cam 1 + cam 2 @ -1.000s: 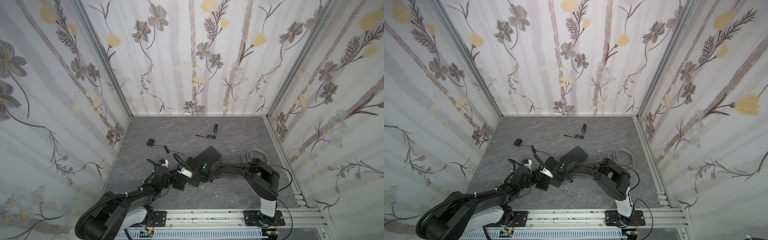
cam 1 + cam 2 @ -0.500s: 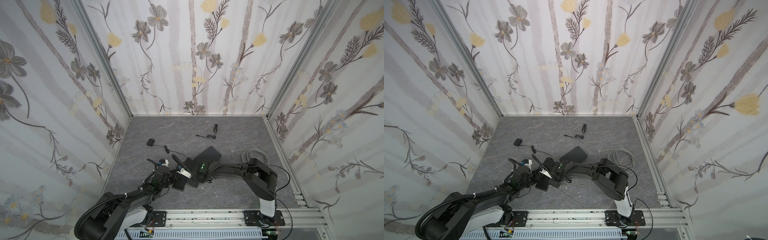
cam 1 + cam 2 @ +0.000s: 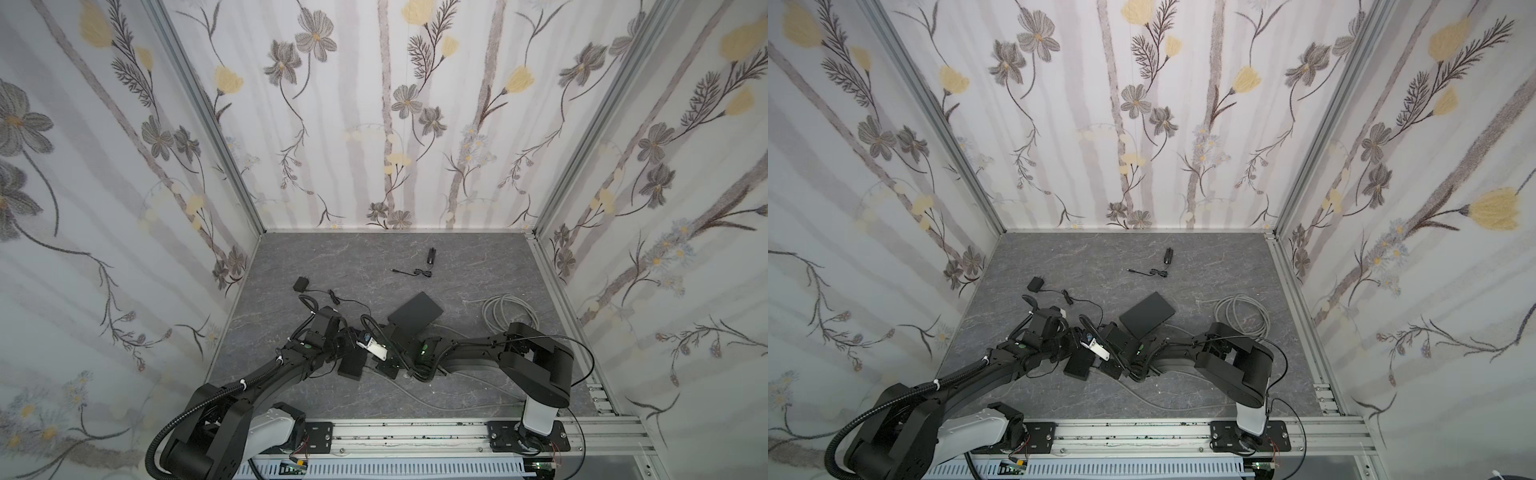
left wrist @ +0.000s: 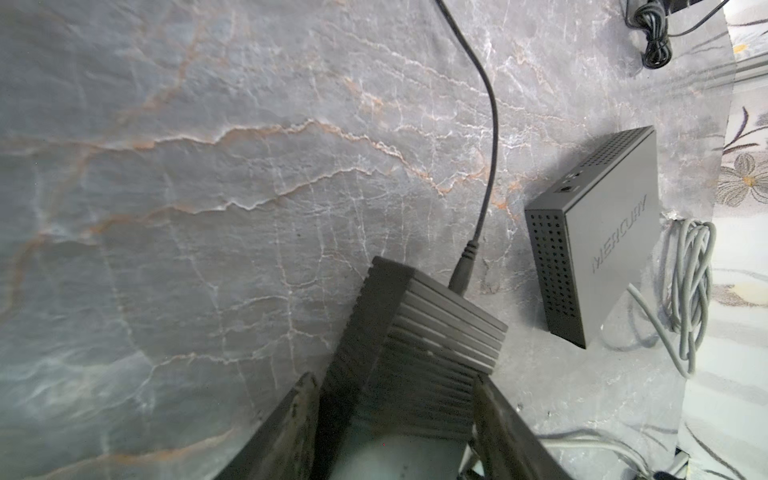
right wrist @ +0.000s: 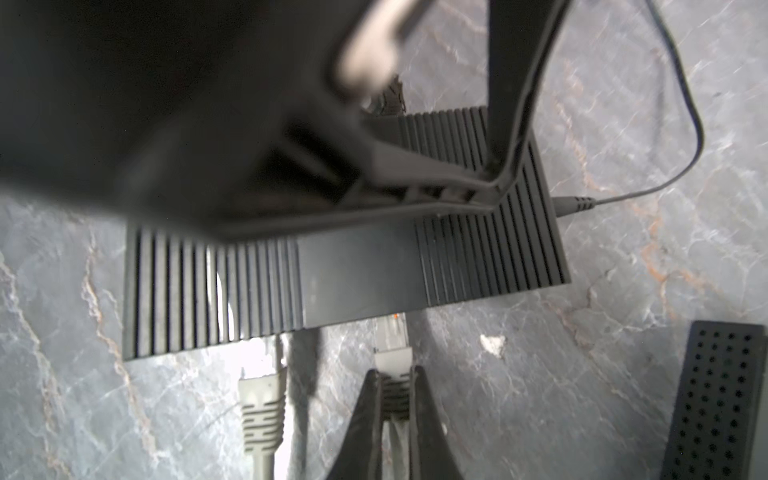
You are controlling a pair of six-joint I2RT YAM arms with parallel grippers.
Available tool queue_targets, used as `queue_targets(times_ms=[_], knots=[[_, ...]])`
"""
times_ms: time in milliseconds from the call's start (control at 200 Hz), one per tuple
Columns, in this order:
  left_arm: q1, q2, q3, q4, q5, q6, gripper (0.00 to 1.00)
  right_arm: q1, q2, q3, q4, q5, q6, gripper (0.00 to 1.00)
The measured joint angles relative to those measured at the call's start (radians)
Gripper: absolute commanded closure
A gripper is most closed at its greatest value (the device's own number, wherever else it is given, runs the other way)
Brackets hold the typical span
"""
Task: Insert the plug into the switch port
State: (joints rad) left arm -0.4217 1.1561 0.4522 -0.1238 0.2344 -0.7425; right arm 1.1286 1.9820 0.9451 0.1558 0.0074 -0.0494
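Right wrist, plug (image 5: 392,351) tip hidden (under switch (image 5: 353,274))

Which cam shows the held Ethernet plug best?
Right wrist: the plug sits close up in the right claw, its tip at the switch edge. In both top views it is too small to make out. The left wrist view does not show it.

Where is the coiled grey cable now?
In a top view the coiled grey cable lies at the right of the table, between the flat black box and the right wall.
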Motion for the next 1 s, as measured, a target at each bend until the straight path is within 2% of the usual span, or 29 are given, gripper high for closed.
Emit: queue_targets(times_ms=[150,315,430,600,695,869,999], knots=[[0.067,-0.066,0.126,-0.185,0.023,0.043,0.37,-0.006,-0.002,-0.01,0.093,0.02,0.019,1.0],[0.166,-0.201,0.244,-0.346,0.023,0.101,0.35,-0.005,0.037,0.06,0.087,0.025,0.028,1.0],[0.187,-0.296,0.276,-0.435,0.027,0.113,0.35,-0.009,0.083,0.136,0.076,0.018,0.034,1.0],[0.202,-0.433,0.289,-0.502,0.032,0.117,0.35,-0.007,0.211,0.344,0.013,-0.012,0.041,1.0],[0.195,-0.491,0.278,-0.52,0.096,0.125,0.35,0.001,0.302,0.492,-0.032,-0.045,0.041,1.0],[0.199,-0.53,0.269,-0.563,0.087,0.122,0.35,0.01,0.459,0.773,-0.103,-0.102,0.037,1.0],[0.199,-0.526,0.267,-0.588,0.092,0.124,0.35,0.005,0.506,0.855,-0.13,-0.107,0.037,0.89]])
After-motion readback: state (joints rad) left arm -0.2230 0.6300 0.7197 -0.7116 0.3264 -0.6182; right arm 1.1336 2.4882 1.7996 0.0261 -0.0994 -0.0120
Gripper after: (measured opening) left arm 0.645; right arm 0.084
